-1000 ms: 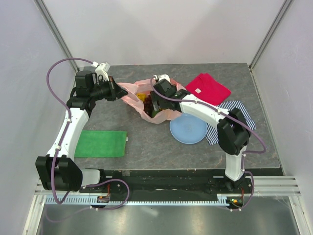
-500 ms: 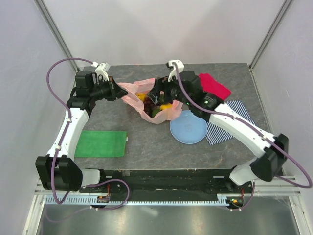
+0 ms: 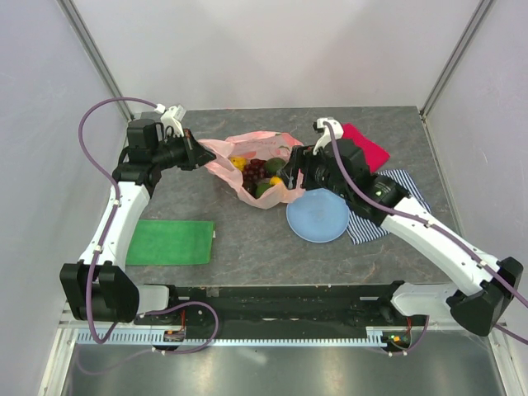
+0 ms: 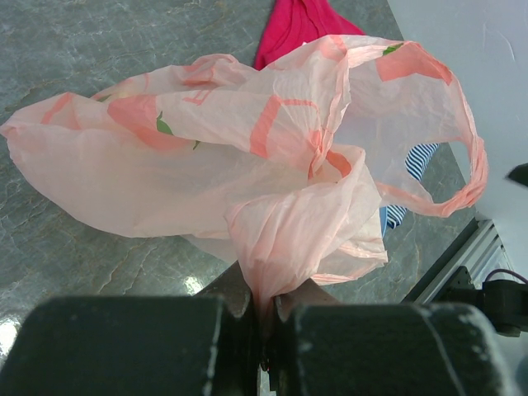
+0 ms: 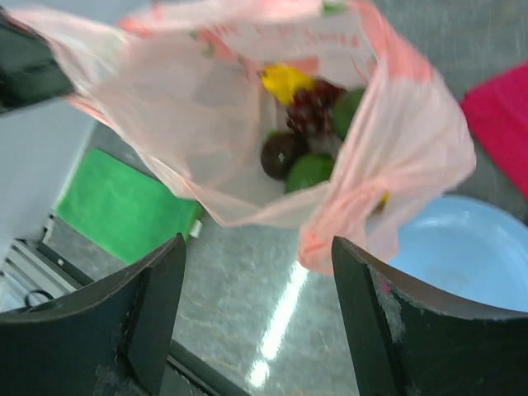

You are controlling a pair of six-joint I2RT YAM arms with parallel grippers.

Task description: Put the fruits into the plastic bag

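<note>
The pink plastic bag (image 3: 272,190) lies open at the table's middle back. Inside it I see the dark red grape bunch (image 3: 256,171), a yellow citrus (image 3: 238,162), a green fruit (image 3: 263,189) and another yellow fruit (image 3: 275,181). The right wrist view shows the bag (image 5: 206,107) holding the yellow citrus (image 5: 285,81), grapes (image 5: 309,111), a dark round fruit (image 5: 280,153) and a green lime (image 5: 310,171). My left gripper (image 3: 196,154) is shut on the bag's left edge (image 4: 272,239). My right gripper (image 3: 289,175) is open and empty, just right of the bag's mouth.
A light blue plate (image 3: 318,219) sits right of the bag, beside a striped cloth (image 3: 396,202). A red folded cloth (image 3: 351,148) lies at the back right. A green cloth (image 3: 169,242) lies at the front left.
My right gripper has drawn back out of the bag's mouth, to the right and up, with its arm swinging right. The left gripper has kept its hold on the bag.
</note>
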